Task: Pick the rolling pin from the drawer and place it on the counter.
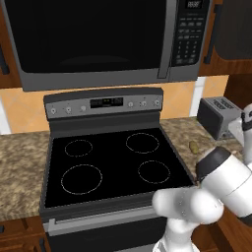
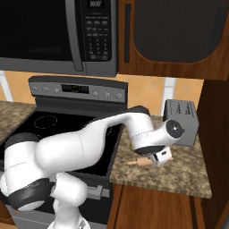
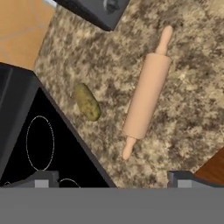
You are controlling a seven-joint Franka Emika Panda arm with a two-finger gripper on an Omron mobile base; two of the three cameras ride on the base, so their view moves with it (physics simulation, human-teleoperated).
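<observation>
The rolling pin [image 3: 146, 96], a light tan wooden rod with narrow handles, lies flat on the speckled granite counter [image 3: 192, 100], right of the stove. My gripper [image 3: 113, 181] hovers above it, open, its two fingertips spread wide on either side with nothing between them. From the right base view the rolling pin [image 2: 141, 162] rests on the counter [image 2: 179, 174] just under and left of the gripper [image 2: 161, 156]. The drawer is out of view.
A small yellow-green oval lump [image 3: 87, 102] lies between the pin and the black stove top [image 3: 35, 140]. A grey toaster [image 2: 181, 120] stands at the back of the counter. A microwave [image 1: 93, 39] hangs over the stove. Reddish-brown wood [image 3: 214, 168] borders the counter.
</observation>
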